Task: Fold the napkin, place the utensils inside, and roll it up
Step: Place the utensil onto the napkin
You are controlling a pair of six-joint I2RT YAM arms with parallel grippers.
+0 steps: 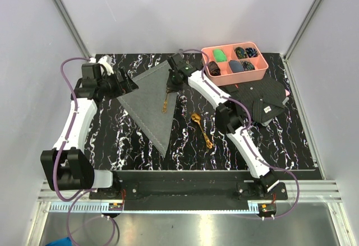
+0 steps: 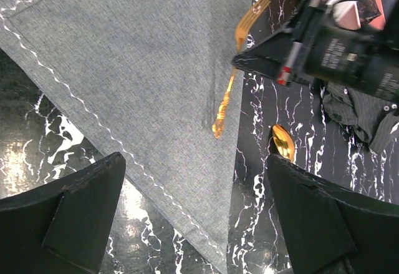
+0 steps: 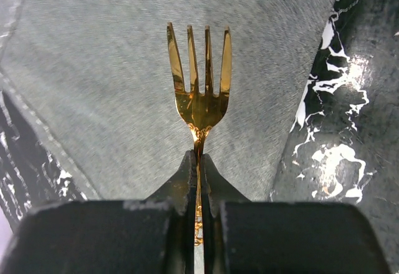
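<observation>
The only container here is the pink tray (image 1: 238, 78), parked at the far edge of the table (image 1: 291, 145) toward the right corner. It's split into small compartments. The far-left pocket has a green item (image 1: 220, 54), and the others hold dark little items (image 1: 236, 65) that I honestly can't make out any better. Just on the tray's near side a black patterned cloth (image 1: 263, 97) with a white tag lies by the right edge.

The napkin (image 1: 147, 103) is folded into a triangle, left of the table's centre. Its stitched edges face left, its plain straight edge is on the right, and one point aims at the near edge.

The right gripper (image 3: 198, 168) has its jaws clamped tight on the neck of the gold fork (image 3: 198, 93), just below the tines. It holds the fork over the napkin's right-hand edge with the handle pointing toward the near edge. Can't tell if the handle tip actually touches the cloth.

The gold spoon (image 1: 201, 128) lies on bare table to the right of the napkin and apart from it, roughly mid-table, with its bowl toward the far edge.

The left gripper (image 2: 194, 161) hovers at the napkin's left side with its jaws spread wide, gripping nothing.
</observation>
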